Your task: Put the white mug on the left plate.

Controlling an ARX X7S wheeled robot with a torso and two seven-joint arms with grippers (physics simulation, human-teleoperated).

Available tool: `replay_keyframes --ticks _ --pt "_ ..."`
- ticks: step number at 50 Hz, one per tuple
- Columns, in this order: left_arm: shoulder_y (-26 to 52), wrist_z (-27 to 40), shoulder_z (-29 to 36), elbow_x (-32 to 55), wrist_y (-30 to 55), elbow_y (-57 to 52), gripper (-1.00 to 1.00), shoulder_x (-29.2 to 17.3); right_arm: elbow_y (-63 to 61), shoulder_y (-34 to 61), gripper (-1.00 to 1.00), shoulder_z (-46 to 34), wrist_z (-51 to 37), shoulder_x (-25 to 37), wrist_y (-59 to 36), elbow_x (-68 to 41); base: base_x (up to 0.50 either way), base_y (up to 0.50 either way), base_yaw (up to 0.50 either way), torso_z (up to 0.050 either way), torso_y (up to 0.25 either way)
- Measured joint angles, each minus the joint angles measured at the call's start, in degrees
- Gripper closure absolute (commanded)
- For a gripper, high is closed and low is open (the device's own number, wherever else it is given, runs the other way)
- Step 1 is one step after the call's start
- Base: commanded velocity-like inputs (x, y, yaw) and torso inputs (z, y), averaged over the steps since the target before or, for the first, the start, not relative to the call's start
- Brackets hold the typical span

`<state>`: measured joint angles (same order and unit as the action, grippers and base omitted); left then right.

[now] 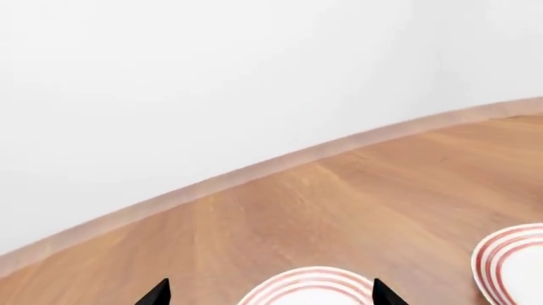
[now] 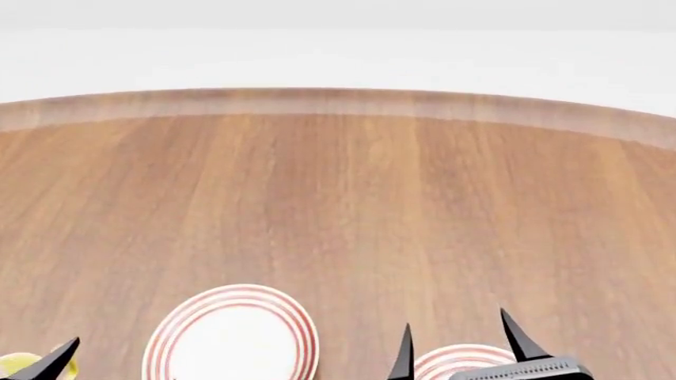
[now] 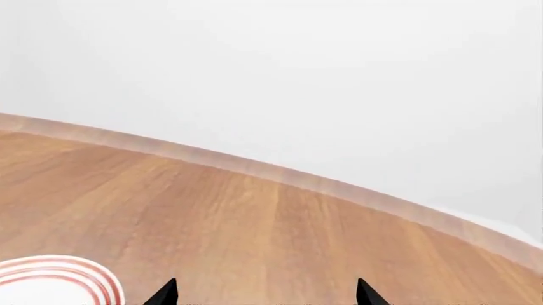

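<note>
Two red-ringed white plates lie flat on the wooden table (image 2: pixel 349 198); the left plate (image 2: pixel 231 336) sits between the grippers. Right gripper (image 2: pixel 457 340), jaws apart, hovers over the right plate (image 2: pixel 454 362). Left gripper (image 1: pixel 269 293) also gapes. No white mug visible.

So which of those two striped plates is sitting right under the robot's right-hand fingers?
The right-hand plate, the one mostly cut off at the head view's lower edge, lies between the right gripper's fingers. The left plate lies apart, fully uncovered.
</note>
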<state>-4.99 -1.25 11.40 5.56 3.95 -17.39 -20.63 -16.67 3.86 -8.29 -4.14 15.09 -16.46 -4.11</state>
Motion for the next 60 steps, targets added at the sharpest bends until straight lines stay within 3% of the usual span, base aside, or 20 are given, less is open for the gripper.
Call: replay_keyframes --ticks 31,49,60 --pt "-21.6 -8.6 -4.1 2.9 -22.5 -3.8 -1.0 -12.4 0.3 -0.1 -1.0 -0.9 -0.9 0.4 0.4 -0.3 0.0 0.0 0.0 0.0 0.0" --pt "-33.6 -10.7 -4.9 0.6 -34.2 -3.1 -1.0 -15.8 0.0 0.6 -1.0 -1.7 -1.2 0.6 -0.1 -0.5 0.0 0.0 0.0 0.0 0.0" --pt "-36.0 -11.4 -3.8 -2.0 -38.4 0.5 -1.0 -16.1 0.0 0.9 -1.0 -2.0 -1.4 0.7 -0.4 -0.8 0.0 0.0 0.0 0.0 0.0"
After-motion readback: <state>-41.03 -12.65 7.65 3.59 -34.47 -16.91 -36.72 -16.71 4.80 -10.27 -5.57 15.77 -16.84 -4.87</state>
